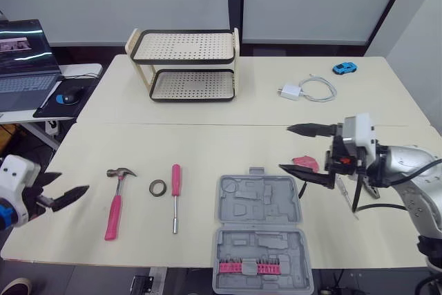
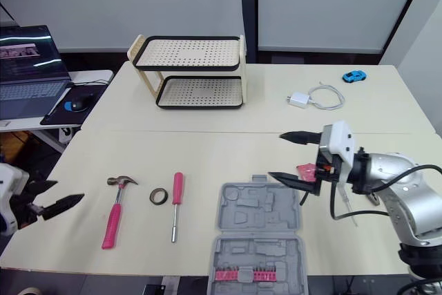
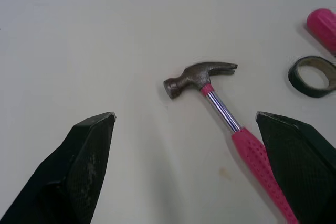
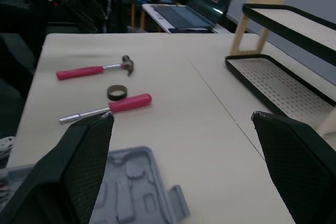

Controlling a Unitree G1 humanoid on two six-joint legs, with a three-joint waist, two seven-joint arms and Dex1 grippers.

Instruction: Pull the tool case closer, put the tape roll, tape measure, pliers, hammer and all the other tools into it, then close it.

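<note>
So on the tabletop [image 1: 207, 143]: the tool case [image 1: 260, 229] lies open at the near edge, a bit right of middle, with a row of bits [image 1: 250, 266] in its near half. Left of it come the screwdriver [image 1: 175, 195], the tape roll [image 1: 158, 187] (just beside each other), then the hammer [image 1: 116, 198] toward the near left corner. The rack [image 1: 185, 65] stands by the far edge, the charger [image 1: 291, 92] to its right, and the toy car [image 1: 344, 68] near the far right corner.
</note>
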